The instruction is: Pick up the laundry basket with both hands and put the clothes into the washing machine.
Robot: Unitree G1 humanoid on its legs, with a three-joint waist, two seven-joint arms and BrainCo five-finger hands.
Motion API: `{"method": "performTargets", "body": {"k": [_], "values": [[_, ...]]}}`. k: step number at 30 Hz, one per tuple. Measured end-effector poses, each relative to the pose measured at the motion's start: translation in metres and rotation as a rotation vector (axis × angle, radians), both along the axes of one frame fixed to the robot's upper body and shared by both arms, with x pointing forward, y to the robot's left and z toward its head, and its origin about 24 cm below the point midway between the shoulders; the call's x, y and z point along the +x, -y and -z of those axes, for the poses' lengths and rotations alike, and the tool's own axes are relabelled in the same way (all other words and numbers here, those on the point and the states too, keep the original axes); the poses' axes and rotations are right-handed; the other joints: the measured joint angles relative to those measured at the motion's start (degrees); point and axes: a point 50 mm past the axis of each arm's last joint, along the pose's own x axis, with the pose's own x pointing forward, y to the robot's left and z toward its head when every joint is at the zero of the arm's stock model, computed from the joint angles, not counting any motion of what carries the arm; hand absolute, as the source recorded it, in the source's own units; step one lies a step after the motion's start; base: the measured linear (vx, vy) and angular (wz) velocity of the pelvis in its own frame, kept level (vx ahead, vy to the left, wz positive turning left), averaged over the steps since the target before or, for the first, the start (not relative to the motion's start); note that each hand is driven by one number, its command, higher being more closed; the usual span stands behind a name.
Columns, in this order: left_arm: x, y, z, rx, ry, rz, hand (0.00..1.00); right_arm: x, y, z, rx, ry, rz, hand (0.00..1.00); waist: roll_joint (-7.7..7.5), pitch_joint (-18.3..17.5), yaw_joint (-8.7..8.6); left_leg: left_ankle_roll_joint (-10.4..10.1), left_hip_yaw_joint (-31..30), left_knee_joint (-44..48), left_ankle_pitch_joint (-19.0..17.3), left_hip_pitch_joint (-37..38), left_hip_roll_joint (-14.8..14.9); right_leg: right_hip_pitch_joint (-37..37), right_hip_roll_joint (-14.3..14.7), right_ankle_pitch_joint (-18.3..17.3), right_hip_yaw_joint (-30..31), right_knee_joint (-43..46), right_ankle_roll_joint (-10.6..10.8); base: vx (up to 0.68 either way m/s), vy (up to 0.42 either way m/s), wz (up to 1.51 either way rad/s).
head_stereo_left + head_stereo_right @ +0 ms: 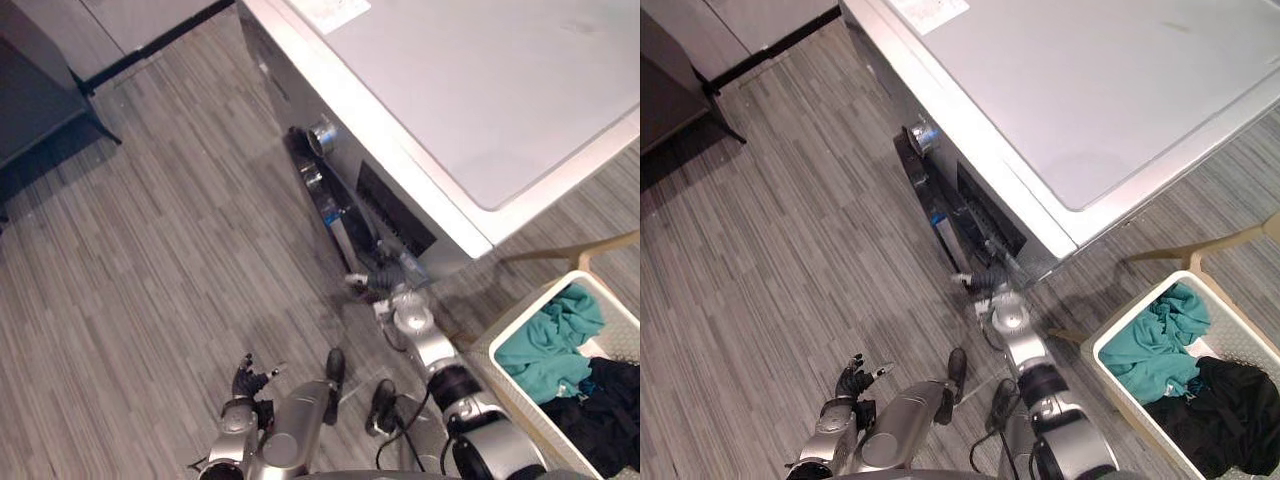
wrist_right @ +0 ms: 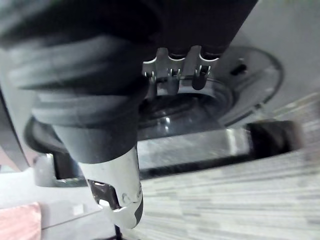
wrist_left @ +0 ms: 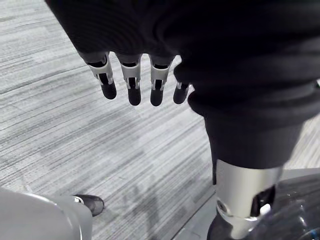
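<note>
The washing machine (image 1: 480, 90) stands ahead with its grey top towards me. Its round door (image 1: 335, 205) juts out from the front, part open. My right hand (image 1: 385, 272) reaches the door's free edge; in the right wrist view its fingers (image 2: 172, 75) curl onto the door's ring by the glass. My left hand (image 1: 248, 382) hangs low over the floor, fingers (image 3: 132, 82) relaxed and holding nothing. The white laundry basket (image 1: 520, 320) sits on a beige frame at my right. It holds a teal garment (image 1: 550, 345) and a black one (image 1: 610, 410).
Grey plank floor spreads to the left of the machine. A dark piece of furniture (image 1: 40, 90) stands at the far left. The beige frame (image 1: 580, 255) reaches just beyond the basket. A pink cloth (image 2: 17, 220) shows at the edge of the right wrist view.
</note>
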Motion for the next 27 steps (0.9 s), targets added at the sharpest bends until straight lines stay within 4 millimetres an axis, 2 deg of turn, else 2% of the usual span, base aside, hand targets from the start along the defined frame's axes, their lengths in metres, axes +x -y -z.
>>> {"method": "performTargets", "body": {"k": [6, 10, 14, 18, 21, 25, 26, 27], "values": [[0.019, 0.002, -0.012, -0.005, 0.069, -0.002, 0.0, 0.02, 0.008, -0.048, 0.003, 0.144, 0.053, 0.0, 0.2, 2.0, 0.28, 0.3, -0.5, -1.6, 2.5, -3.4, -0.7, -3.3, -1.4, -0.4, -2.0, 1.2, -0.7, -0.14, -0.013, 0.24], [0.033, 0.01, -0.021, -0.002, 0.109, 0.043, 0.0, 0.035, 0.005, -0.088, 0.006, 0.242, 0.022, 0.0, 0.69, 3.4, 0.69, 0.5, -2.0, -1.9, 4.3, -6.7, -1.3, -6.0, -1.6, -0.4, -3.0, 1.3, -0.7, -0.08, 0.025, 0.2], [0.053, 0.024, -0.036, 0.002, 0.177, 0.119, 0.0, 0.042, 0.009, -0.098, 0.046, 0.249, 0.063, 0.0, 0.88, 4.1, 1.48, 0.6, -5.6, -3.4, 6.6, -7.9, -2.1, -6.6, -1.9, -0.3, -5.7, 1.1, -0.8, -0.02, -0.008, 0.44], [0.079, 0.045, -0.061, 0.001, 0.283, 0.204, 0.0, 0.046, 0.01, -0.11, 0.143, 0.279, 0.068, 0.0, 1.0, 4.1, 1.91, -0.9, -11.3, -6.5, 9.4, -8.7, -2.9, -7.3, -2.2, -0.7, -9.8, 0.8, -1.4, -0.05, -0.088, 0.43], [0.096, 0.063, -0.08, -0.023, 0.361, 0.239, 0.0, 0.047, -0.006, -0.125, 0.241, 0.301, 0.042, 0.0, 1.47, 4.3, 2.95, -2.0, -15.3, -8.9, 10.2, -10.0, -2.8, -7.8, -2.5, -1.2, -15.1, 0.5, -2.3, -0.07, -0.132, 0.46], [0.108, 0.089, -0.098, -0.079, 0.422, 0.267, 0.0, 0.044, -0.044, -0.149, 0.339, 0.324, -0.064, 0.0, 2.62, 4.6, 6.65, -2.3, -14.9, -9.6, 10.1, -12.0, -1.1, -7.8, -2.9, -1.4, -22.1, 0.2, -3.0, -0.07, -0.176, 0.41], [0.111, 0.096, -0.103, -0.094, 0.437, 0.28, 0.0, 0.038, -0.072, -0.167, 0.301, 0.366, -0.17, 0.0, 3.26, 4.9, 7.38, -3.0, -14.6, -9.5, 10.6, -12.7, -0.9, -7.8, -3.6, -2.1, -24.4, 1.3, -4.3, -0.01, -0.152, 0.52], [0.111, 0.099, -0.105, -0.1, 0.443, 0.285, 0.0, 0.034, -0.086, -0.175, 0.287, 0.386, -0.22, 0.0, 3.55, 5.0, 7.88, -3.7, -14.9, -9.4, 11.2, -12.8, -0.8, -7.9, -3.8, -2.3, -24.9, 2.1, -4.6, 0.02, -0.182, 0.71]]}}
